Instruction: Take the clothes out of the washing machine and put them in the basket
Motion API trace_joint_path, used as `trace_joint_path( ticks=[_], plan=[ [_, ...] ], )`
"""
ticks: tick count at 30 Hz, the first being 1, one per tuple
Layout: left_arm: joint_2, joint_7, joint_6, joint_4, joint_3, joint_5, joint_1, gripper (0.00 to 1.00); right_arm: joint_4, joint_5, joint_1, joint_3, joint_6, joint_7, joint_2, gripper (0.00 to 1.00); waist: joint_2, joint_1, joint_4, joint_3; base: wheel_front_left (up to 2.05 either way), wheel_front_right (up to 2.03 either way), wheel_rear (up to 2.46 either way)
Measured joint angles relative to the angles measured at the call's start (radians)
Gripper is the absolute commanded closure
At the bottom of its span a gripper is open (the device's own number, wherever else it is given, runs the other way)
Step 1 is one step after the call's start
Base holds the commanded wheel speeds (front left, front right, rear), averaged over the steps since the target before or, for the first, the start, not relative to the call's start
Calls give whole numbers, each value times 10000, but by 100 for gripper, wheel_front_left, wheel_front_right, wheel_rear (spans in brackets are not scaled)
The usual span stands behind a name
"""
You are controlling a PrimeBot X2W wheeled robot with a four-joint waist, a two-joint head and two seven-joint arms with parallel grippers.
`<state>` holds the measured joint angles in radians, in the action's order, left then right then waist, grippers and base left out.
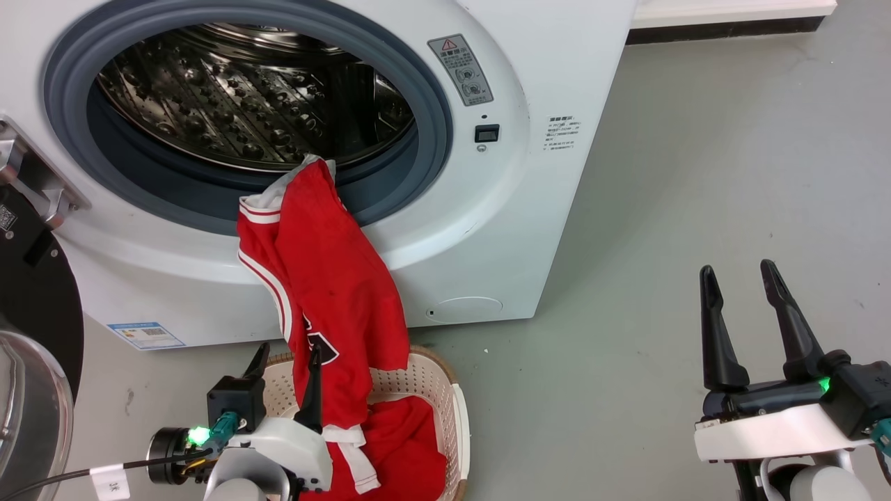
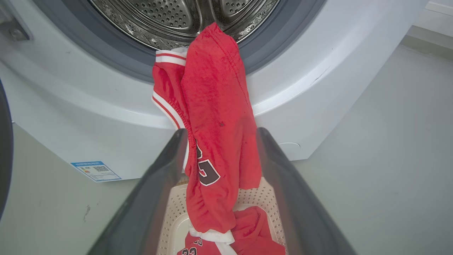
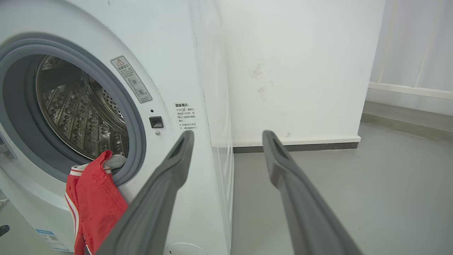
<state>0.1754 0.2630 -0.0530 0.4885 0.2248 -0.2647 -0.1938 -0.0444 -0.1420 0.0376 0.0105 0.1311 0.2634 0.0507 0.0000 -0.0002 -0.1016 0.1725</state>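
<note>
I see the red jersey [image 1: 334, 278] draped from the 6 o'clock lip of the washing machine [image 1: 487, 229] porthole down into the basket [image 1: 431, 379], where more red clothes [image 1: 411, 445] lie. At 7 o'clock my left pincer [image 1: 287, 351] stands spread by the jersey. At 4 o'clock my right pincer [image 1: 736, 266] is spread and empty.

We list the washing machine [image 1: 487, 229] as white, with a grey porthole rim [image 1: 435, 132] and a bright steel drum [image 1: 243, 104] dotted all over with holes. Door frame [image 1: 35, 299]: black. Label [image 1: 146, 335] low on the machine's front: blue and white. Jersey [image 1: 334, 278]: red, edged in white-and-red stripes, with dark numerals [image 2: 207, 171] outlined in white. Second garment [image 1: 404, 445]: red, white trim. Basket [image 1: 426, 381]: cream, perforated sides, brown woven-look rim. Floor [image 1: 696, 174]: plain grey. We enter the left pincer [image 1: 290, 348] and right pincer [image 1: 736, 266] with dark grey fingers.
</note>
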Motion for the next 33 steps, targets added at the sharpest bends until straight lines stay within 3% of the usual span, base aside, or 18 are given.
trace_joint_path(
  ticks=[8, 19, 33],
  plan=[
    [-311, 0, 359, -38, -838, 583, -577, 0, -31, -84, 115, 12, 0, 0, 0, 0, 0, 1, 9, 306, 0, 0, 0],
    [-136, 0, 656, 2918, -1350, 890, -3240, 0, -140, -238, 938, 211, 0, 0, 2, 0, 0, 2, -384, 1386, 0, 0, 0],
    [370, 0, 606, 5001, -1718, 1011, -5738, 0, -313, -437, 1700, 261, 0, 0, 2, 0, 0, 3, -924, 2888, 0, 0, 0]
  ],
)
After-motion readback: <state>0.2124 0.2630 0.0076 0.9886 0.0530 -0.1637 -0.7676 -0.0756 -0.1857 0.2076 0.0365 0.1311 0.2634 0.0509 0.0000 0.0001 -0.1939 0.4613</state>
